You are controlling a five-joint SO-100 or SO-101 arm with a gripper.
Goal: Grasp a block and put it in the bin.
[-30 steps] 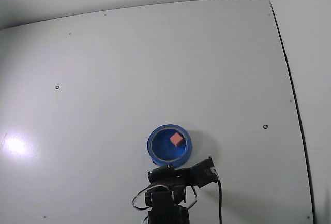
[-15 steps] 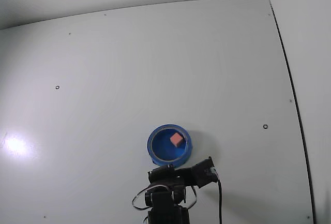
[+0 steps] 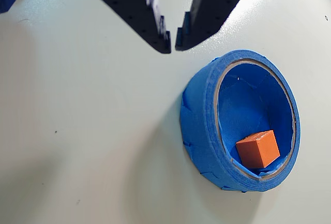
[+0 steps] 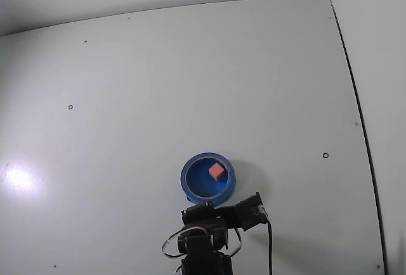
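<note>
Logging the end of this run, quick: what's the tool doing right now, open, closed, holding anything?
Tool: nearly closed, tips a sliver apart, holding nothing. The block lies in the bin.

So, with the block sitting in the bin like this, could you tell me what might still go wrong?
Little, I think. The block rests inside the bin, against its wall in the wrist view, so the drop looks done. The claw, nearly shut and empty, hangs close to the bin's rim in that view; a careless swing might nudge the light bin. The arm also sits folded right beside the bin.
</note>
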